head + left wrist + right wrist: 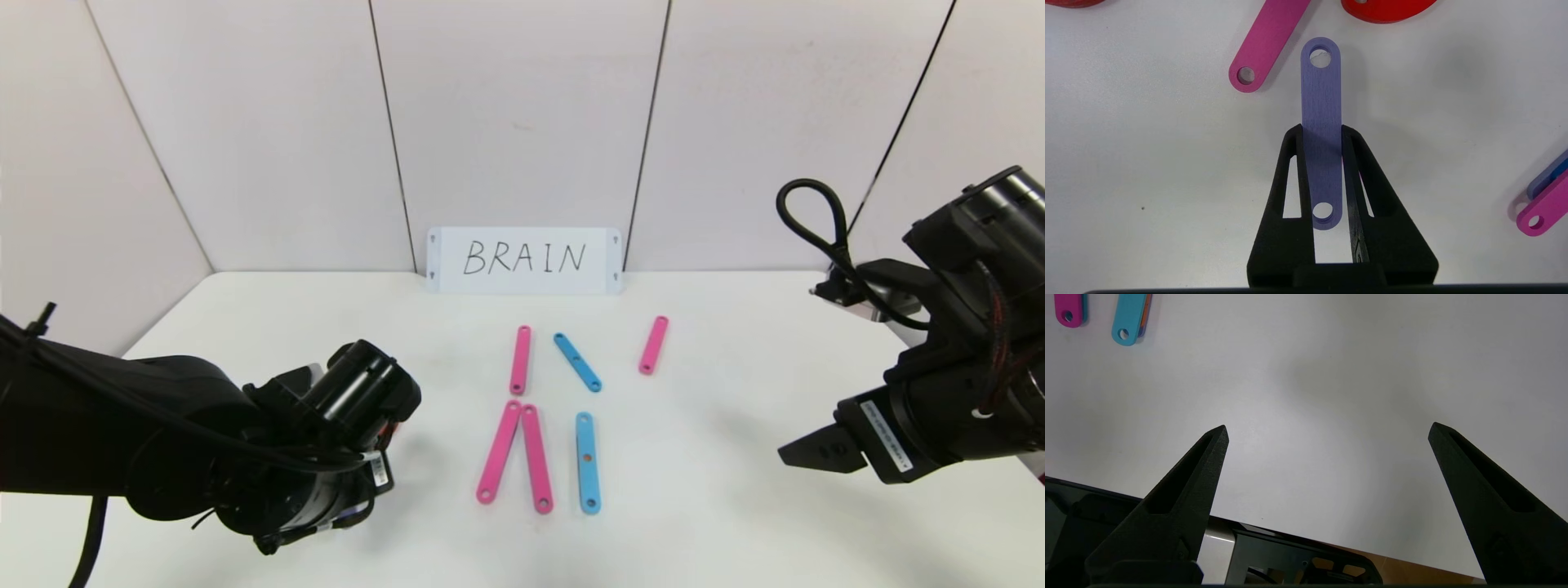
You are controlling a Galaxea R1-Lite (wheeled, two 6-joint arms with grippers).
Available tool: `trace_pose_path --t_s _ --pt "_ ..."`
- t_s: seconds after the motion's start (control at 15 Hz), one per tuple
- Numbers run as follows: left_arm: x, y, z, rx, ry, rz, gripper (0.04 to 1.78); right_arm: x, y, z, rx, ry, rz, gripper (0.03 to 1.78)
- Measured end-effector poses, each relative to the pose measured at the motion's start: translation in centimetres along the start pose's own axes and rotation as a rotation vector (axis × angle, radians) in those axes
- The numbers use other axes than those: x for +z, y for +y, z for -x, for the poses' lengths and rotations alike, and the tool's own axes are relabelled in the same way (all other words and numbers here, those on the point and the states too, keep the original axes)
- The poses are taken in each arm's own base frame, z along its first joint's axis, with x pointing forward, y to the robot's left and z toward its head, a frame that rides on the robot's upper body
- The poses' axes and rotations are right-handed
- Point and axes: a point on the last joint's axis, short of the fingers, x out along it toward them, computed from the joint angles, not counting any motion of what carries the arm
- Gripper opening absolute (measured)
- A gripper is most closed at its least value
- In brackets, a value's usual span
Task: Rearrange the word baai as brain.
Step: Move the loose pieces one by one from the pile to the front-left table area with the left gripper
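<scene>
A: What has the left hand (1322, 130) got?

B: Its two black fingers (1294, 171) are clamped tight on the long edges of a purple strip (1321, 102), gripping it around the middle and lower half. The strip's far holed end sticks out past the fingertips, over the white table (1147, 163).

A: And just beyond that?

B: A pink strip (1265, 45) lies at a slant just beside the purple one's far end, not touching it. A red curved piece (1384, 10) sits near there too, cut off by the picture's edge.

A: Where is that arm from the head camera?

B: Low on the robot's left, its hand hidden under the wrist. Toward the middle of the table lie more strips: two long pink ones (516, 457) meeting at their far ends, a long light-blue one (588, 462) beside them, and farther back a short pink (520, 359), a short blue (577, 362) and another short pink (653, 345).

A: The other arm?

B: The right hand (1327, 430) hovers over bare table at the right, fingers spread wide, holding nothing. A white card (524, 260) reading BRAIN stands against the back wall.
</scene>
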Motion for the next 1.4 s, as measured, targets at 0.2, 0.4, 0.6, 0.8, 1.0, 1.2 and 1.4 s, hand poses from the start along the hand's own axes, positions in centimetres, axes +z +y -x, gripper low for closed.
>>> trace_pose_path --t_s 0.2,0.4,0.6,0.8,1.0,1.2,1.4 --pt "-0.2 -0.2 -0.6 0.014 0.010 -0.006 0.27 0.0 0.0 0.0 0.000 0.001 0.000 1.71" --pt "-0.4 -0.3 -1.0 0.025 0.017 -0.010 0.27 0.0 0.0 0.0 0.000 0.001 0.000 1.71" --pt "-0.4 -0.3 -1.1 0.020 0.033 -0.012 0.27 0.0 0.0 0.0 0.000 0.000 0.000 1.71" --pt "-0.5 -0.4 -1.3 0.021 0.039 -0.013 0.27 0.0 0.0 0.0 0.000 -0.001 -0.001 1.71" --pt "-0.7 -0.5 -1.8 0.035 0.044 -0.018 0.27 0.0 0.0 0.0 0.000 -0.001 0.000 1.71" --pt "-0.7 -0.5 -2.1 0.045 0.046 -0.019 0.27 0.0 0.0 0.1 0.000 -0.002 0.000 1.71" --pt "-0.8 -0.6 -2.2 0.049 0.046 -0.021 0.27 -0.1 0.0 0.1 0.001 -0.004 -0.001 1.71"
